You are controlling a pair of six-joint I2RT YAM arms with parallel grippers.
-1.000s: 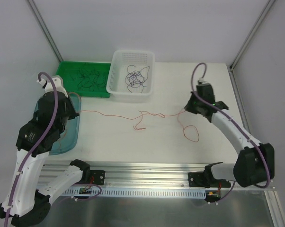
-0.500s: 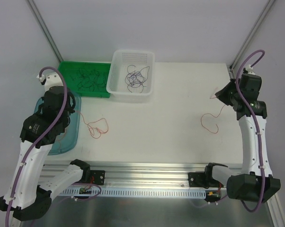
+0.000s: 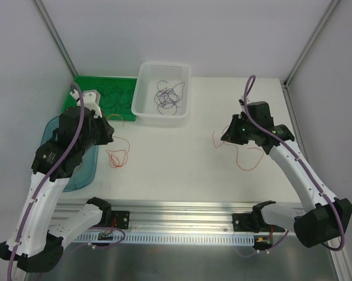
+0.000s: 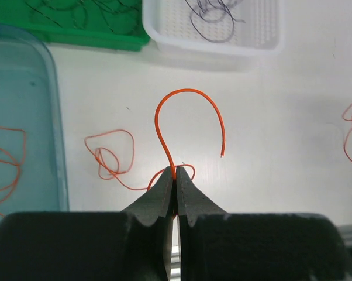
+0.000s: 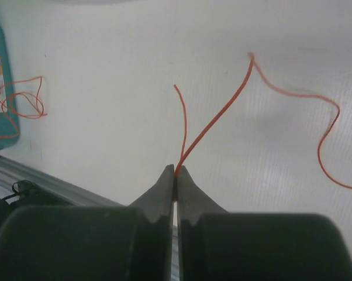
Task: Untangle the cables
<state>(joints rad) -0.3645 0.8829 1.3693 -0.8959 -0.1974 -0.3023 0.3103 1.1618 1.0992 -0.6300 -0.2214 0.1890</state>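
Viewing from overhead: the left gripper [image 3: 108, 133] hung near the teal tray [image 3: 88, 165], and the first red cable [image 3: 116, 156] trailed from it in a loose loop on the table [image 3: 182, 175]. The right gripper [image 3: 225, 136] stood well apart, with the second red cable [image 3: 249, 159] draped below it. Purple cables [image 3: 167, 97] lay in the white basket [image 3: 142, 88], black cables [image 3: 109, 96] in the green tray [image 3: 122, 116].

Left wrist view: the jaws were pressed together, pinching the first red cable, which arched up like a hook. An orange strand [image 4: 6, 158] lay inside the teal tray.

Right wrist view: the jaws were clamped on the second red cable, whose long run kinked away across the table.
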